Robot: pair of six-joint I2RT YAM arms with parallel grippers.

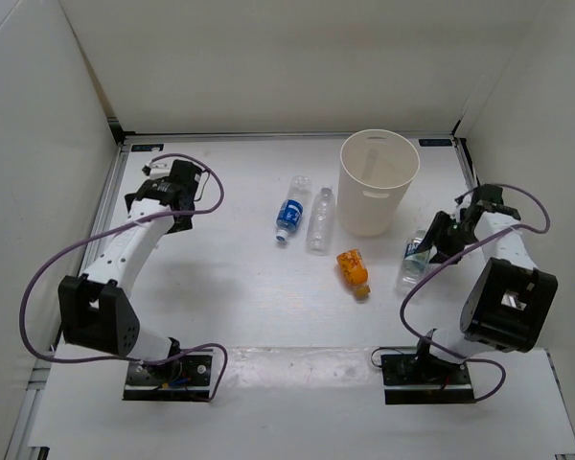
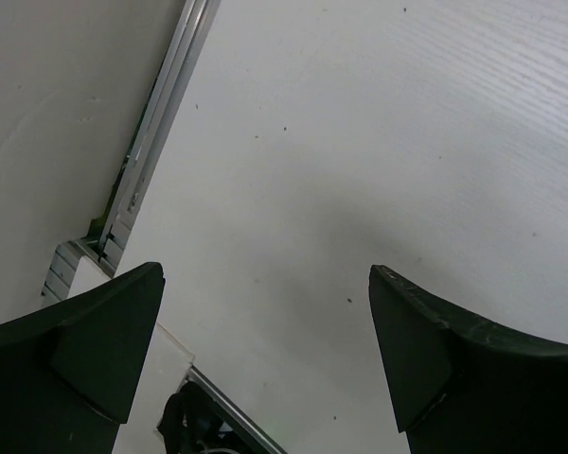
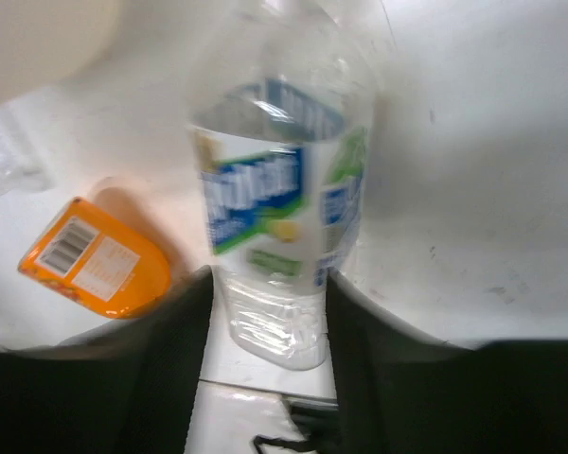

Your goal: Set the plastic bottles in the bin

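Observation:
The white bin [image 1: 379, 182] stands upright at the back right. A clear bottle with a blue label [image 1: 289, 216] and a plain clear bottle [image 1: 320, 220] lie side by side left of it. The orange bottle [image 1: 354, 270] lies in front of the bin and shows in the right wrist view [image 3: 95, 260]. My right gripper [image 1: 431, 244] [image 3: 268, 284] is closing just above the clear bottle with the white-blue label [image 1: 414, 257] [image 3: 279, 208]. My left gripper [image 1: 163, 196] [image 2: 265, 274] is open and empty over bare table at the far left.
White walls enclose the table on three sides. A metal rail [image 2: 161, 113] runs along the left edge close to my left gripper. The bin's wall stands close behind and left of my right gripper.

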